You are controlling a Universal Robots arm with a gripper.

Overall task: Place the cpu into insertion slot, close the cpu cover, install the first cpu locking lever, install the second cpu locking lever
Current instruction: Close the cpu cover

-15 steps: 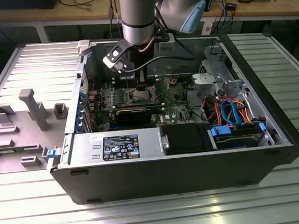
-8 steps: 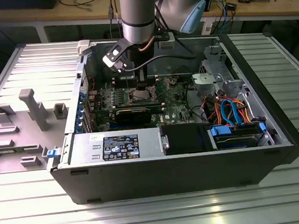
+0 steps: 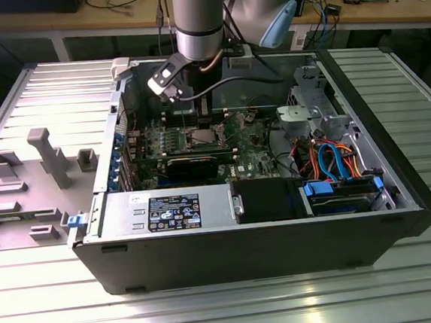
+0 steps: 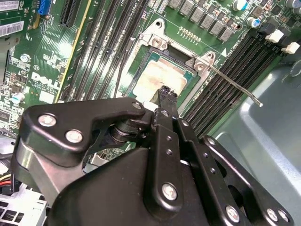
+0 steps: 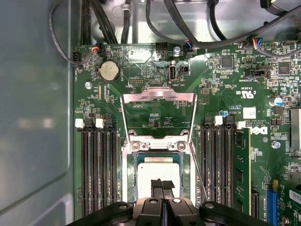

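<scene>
The cpu (image 5: 157, 170), a silvery square chip, lies flat in the insertion slot (image 5: 130, 179) on the green motherboard; the second wrist view shows the cpu (image 4: 162, 75) there too. The cpu cover (image 5: 157, 97), a thin metal frame with a square window, stands swung open away from the socket on its hinge. A thin locking lever (image 4: 235, 87) sticks out sideways, unlatched. My gripper (image 5: 162, 184) is shut with nothing between its black fingers, tips just over the chip's near edge. In the exterior view my gripper (image 3: 197, 129) reaches down into the open computer case.
Long black memory slots (image 5: 96, 174) flank the socket on both sides. A memory module, a power supply (image 3: 167, 211) and a drive cage with blue and orange cables (image 3: 336, 158) crowd the case. A grey fixture tray (image 3: 29, 185) lies at the exterior view's left.
</scene>
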